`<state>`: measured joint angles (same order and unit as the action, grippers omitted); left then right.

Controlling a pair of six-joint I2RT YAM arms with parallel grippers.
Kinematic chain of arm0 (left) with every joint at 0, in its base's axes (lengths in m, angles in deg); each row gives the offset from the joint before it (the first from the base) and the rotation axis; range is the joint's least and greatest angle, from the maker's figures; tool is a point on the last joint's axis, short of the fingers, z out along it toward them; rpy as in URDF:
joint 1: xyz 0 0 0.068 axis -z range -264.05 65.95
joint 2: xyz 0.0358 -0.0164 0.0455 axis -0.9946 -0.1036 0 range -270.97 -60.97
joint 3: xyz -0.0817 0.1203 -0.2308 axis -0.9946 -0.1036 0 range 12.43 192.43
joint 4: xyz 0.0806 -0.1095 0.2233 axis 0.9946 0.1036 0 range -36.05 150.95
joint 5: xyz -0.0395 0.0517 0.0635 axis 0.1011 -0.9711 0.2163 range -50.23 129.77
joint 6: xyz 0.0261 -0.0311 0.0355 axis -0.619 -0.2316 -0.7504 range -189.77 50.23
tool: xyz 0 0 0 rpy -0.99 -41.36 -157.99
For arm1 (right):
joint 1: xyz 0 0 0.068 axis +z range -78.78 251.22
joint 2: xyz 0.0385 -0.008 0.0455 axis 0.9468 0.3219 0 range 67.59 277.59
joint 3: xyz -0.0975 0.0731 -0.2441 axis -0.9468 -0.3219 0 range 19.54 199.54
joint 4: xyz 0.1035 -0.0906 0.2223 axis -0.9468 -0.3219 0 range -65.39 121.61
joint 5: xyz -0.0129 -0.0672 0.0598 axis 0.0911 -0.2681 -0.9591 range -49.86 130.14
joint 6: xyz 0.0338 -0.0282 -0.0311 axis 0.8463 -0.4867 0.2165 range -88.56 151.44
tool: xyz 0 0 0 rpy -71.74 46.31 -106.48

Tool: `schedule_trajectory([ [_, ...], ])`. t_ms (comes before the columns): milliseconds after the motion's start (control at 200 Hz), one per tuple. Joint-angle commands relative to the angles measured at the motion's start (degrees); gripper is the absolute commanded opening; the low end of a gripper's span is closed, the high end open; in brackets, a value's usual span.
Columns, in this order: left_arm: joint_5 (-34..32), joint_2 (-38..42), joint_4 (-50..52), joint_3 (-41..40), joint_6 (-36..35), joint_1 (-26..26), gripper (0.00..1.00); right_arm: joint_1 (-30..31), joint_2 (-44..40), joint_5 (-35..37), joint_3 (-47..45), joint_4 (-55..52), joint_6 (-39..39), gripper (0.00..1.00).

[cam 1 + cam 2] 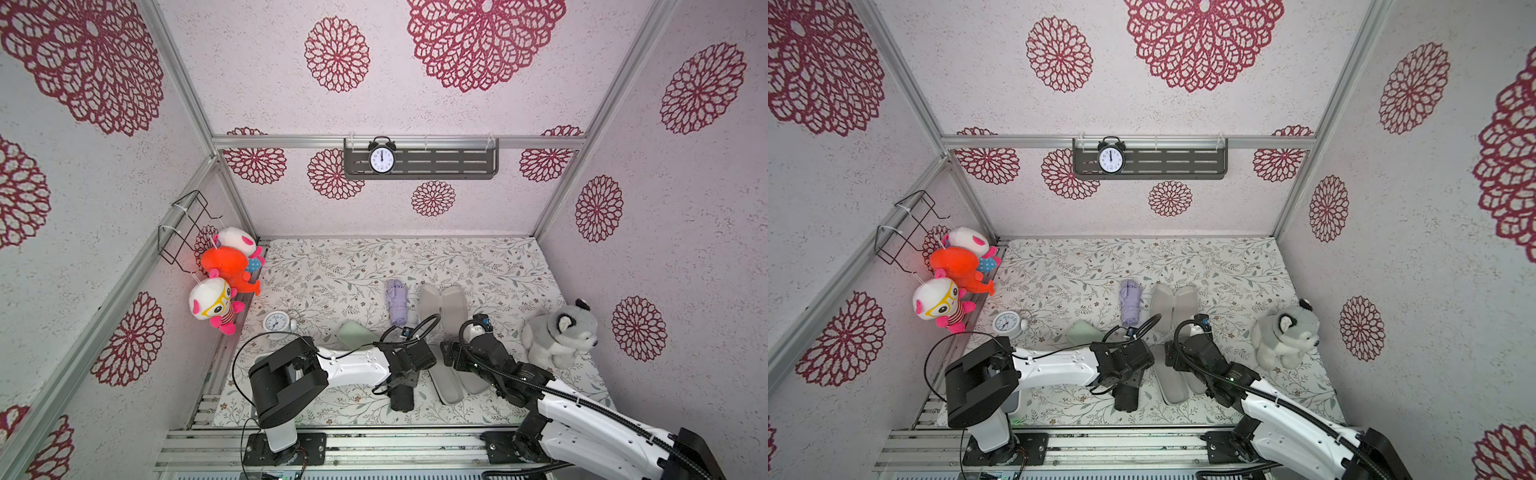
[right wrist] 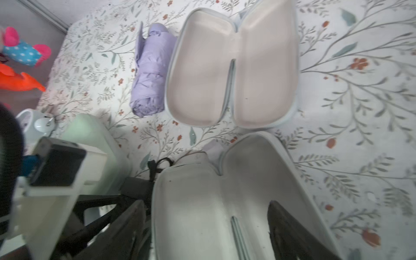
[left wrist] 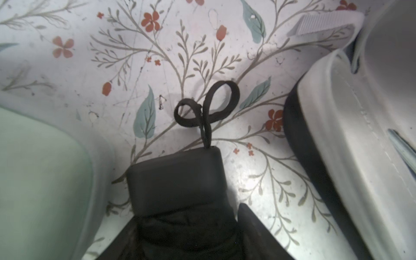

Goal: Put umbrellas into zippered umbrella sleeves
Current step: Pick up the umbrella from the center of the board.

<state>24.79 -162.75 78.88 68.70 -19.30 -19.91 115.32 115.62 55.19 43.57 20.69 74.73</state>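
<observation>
The black umbrella (image 1: pixel 401 395) lies on the floral table, its wrist loop (image 3: pixel 211 105) curled on the cloth. My left gripper (image 3: pixel 189 211) is closing on the black umbrella's folded fabric, one finger on each side. Right beside it lies the black sleeve (image 1: pixel 453 384), open with its grey lining up. My right gripper (image 2: pixel 206 202) hangs open over that lining (image 2: pixel 191 213), its fingers wide apart. Further back, the lilac umbrella (image 1: pixel 396 301) lies next to the open pale grey sleeve (image 1: pixel 442 305). A mint green sleeve (image 1: pixel 353 334) sits left of my left wrist, partly hidden by the arm.
A grey husky plush (image 1: pixel 559 334) sits at the right side of the table. A small white alarm clock (image 1: pixel 276 324) stands at the left edge. Plush toys (image 1: pixel 224 266) hang on the left wall. The left arm's camera and cable (image 2: pixel 56 166) are close to my right gripper.
</observation>
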Motion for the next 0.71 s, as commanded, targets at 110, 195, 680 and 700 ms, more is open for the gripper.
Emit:
schedule_trajectory([
  [110, 2.3, 4.6, 7.2, 0.1, 0.4, -1.2, 0.49, -12.0, -7.4, -1.1, -3.1, -2.7, -6.3, 0.87],
  [195, -0.9, 8.2, 9.8, 2.9, 0.4, -0.8, 0.47, -16.4, -8.4, -5.2, -4.0, -1.7, -8.2, 0.86],
  [680, 1.3, 2.8, 9.6, 23.1, -0.8, 2.4, 0.43, -18.0, -9.3, -6.7, -11.7, 4.4, -7.4, 0.85],
  [700, 2.0, 1.8, 8.8, 23.8, -0.9, 2.4, 0.43, -18.0, -10.0, -7.4, -11.9, 4.6, -7.3, 0.84],
])
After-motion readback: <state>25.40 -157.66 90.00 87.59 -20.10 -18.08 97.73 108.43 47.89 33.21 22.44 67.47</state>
